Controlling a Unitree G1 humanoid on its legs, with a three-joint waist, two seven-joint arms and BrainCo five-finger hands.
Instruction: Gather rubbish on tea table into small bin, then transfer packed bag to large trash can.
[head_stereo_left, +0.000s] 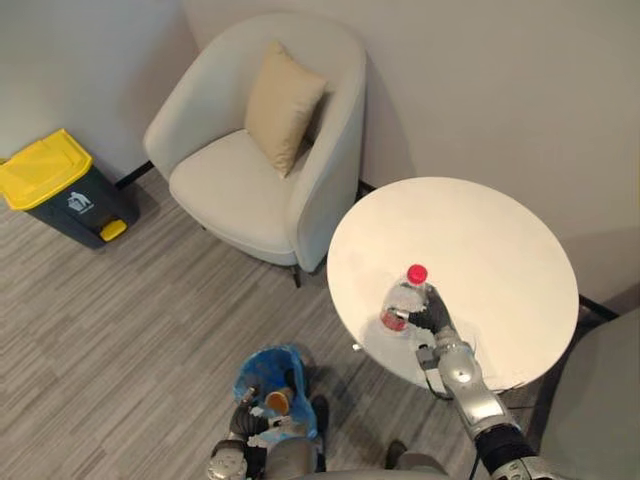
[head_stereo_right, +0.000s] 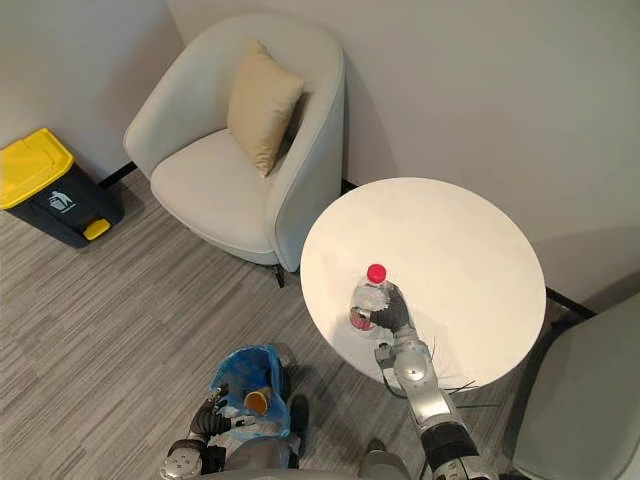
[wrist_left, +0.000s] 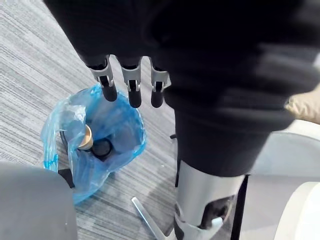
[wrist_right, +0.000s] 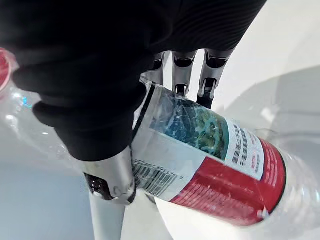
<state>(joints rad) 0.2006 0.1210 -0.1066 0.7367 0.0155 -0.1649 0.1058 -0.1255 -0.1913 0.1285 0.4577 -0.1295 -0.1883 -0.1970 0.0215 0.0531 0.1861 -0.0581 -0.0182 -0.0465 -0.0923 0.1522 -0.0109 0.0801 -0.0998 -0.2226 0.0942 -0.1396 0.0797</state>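
A clear plastic bottle with a red cap and red label is on the round white tea table, near its front left edge. My right hand is closing on the bottle; in the right wrist view the fingers and thumb are on either side of the bottle. The small bin, lined with a blue bag, stands on the floor left of the table and holds a paper cup. My left hand hovers open just beside the bin, its fingers straight over the bag.
The large trash can, dark with a yellow lid, stands by the wall at far left. A cream armchair with a tan cushion sits behind the table. Another grey seat is at the right edge.
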